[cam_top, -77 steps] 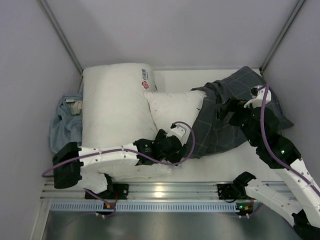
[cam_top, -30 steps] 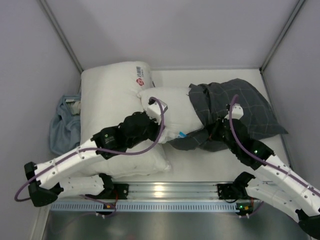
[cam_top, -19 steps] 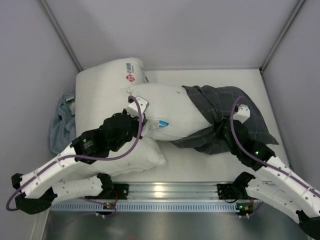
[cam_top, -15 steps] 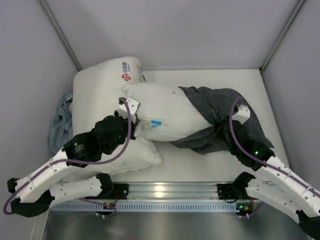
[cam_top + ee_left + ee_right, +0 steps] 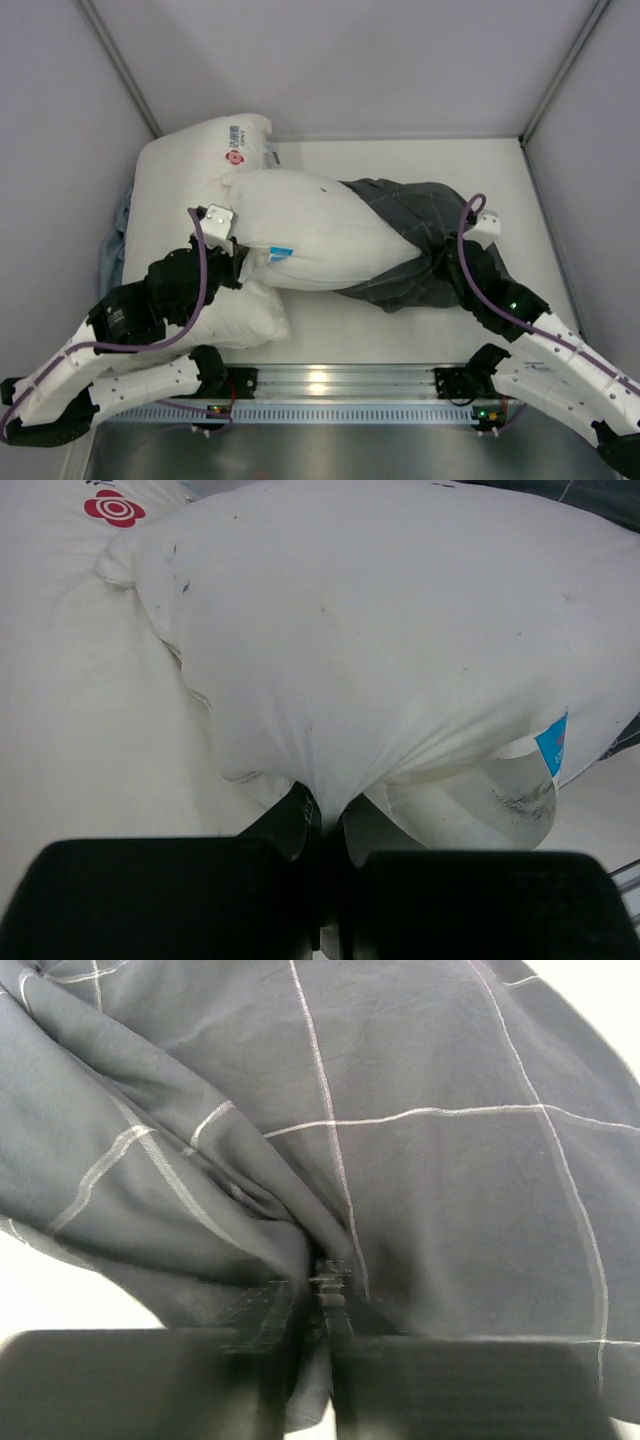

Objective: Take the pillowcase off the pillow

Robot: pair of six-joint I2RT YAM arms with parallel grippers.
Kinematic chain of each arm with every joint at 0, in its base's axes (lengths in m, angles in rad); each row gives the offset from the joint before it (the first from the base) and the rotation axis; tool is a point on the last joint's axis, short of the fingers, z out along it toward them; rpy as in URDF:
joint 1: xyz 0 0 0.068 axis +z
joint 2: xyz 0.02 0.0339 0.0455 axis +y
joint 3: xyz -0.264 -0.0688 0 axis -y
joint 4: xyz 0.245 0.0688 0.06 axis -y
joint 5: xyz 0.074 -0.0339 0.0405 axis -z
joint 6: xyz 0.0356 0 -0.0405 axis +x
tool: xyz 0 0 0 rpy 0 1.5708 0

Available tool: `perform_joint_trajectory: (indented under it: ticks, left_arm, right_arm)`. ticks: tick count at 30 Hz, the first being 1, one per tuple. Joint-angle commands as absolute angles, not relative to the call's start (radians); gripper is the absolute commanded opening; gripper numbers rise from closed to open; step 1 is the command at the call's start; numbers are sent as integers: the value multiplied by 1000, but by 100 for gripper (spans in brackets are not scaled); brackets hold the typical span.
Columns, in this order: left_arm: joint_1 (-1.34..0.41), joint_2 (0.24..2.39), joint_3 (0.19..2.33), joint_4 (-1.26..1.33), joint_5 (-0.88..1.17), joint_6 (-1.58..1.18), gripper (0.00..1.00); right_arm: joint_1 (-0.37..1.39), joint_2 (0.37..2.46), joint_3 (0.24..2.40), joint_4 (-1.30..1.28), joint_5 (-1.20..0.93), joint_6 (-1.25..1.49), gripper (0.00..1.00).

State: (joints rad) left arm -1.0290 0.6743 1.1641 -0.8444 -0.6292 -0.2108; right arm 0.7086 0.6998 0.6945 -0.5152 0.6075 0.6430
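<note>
The plain white pillow (image 5: pixel 310 225) lies across the middle of the table, its right end still inside the dark checked pillowcase (image 5: pixel 420 235). My left gripper (image 5: pixel 245 262) is shut on a pinch of the pillow's near-left edge; in the left wrist view the white pillow (image 5: pixel 380 630) fabric is drawn into the closed jaws of that gripper (image 5: pixel 322 810), beside a small blue tag (image 5: pixel 556 745). My right gripper (image 5: pixel 445 262) sits at the pillowcase's middle. In the right wrist view its blurred jaws (image 5: pixel 322 1280) stand close together with pillowcase (image 5: pixel 430 1180) folds between them.
A larger white pillow with a red round logo (image 5: pixel 175 190) lies at the left, partly under my left arm. A pale blue cloth (image 5: pixel 112 250) shows at the far left edge. Walls enclose the table at the back and on both sides.
My left gripper has pulled the pillow leftward and up, baring more white out of the pillowcase. The logo pillow has been pushed left. The right gripper has stayed roughly in place.
</note>
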Motion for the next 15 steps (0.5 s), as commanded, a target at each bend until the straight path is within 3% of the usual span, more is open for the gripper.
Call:
perform_joint_trajectory:
  ticks: [1, 4, 5, 9, 15]
  left_arm:
    - [-1006, 612, 1186, -790, -833, -216, 0]
    - [-1006, 629, 1174, -772, -804, -219, 0]
    - [-1008, 646, 1169, -764, -787, -221, 0]
    - [-1006, 696, 1158, -738, -767, -222, 0]
    - [-1006, 700, 1204, -759, -831, -215, 0]
  right_arm:
    - [669, 683, 736, -594, 686, 556, 21]
    - [669, 715, 768, -532, 389, 414, 62]
    - [670, 736, 782, -534, 340, 408, 66]
    - [670, 720, 834, -563, 256, 431, 74]
    - [670, 683, 943, -699, 464, 443, 76]
